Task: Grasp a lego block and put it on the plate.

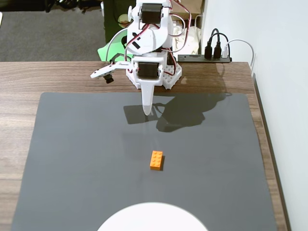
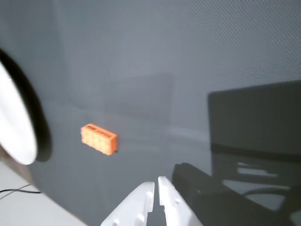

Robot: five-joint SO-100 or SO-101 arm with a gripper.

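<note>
The orange lego block (image 1: 156, 160) lies flat on the grey mat, studs up, near the mat's middle. In the wrist view the lego block (image 2: 99, 139) sits left of centre, well ahead of the fingertips. The white plate (image 1: 153, 217) shows as an arc at the bottom edge of the fixed view; in the wrist view the plate (image 2: 14, 127) is a white curve at the left edge. My white gripper (image 1: 147, 111) hangs near the mat's far edge, well back from the block. Its two fingers meet with only a thin slit at the tips (image 2: 156, 181) and hold nothing.
The grey mat (image 1: 72, 154) covers most of the wooden table (image 1: 48, 77). The arm's base (image 1: 154, 72) stands on the table's far side. A black power strip with plugs (image 1: 207, 57) sits at the back right. A white wall runs along the right.
</note>
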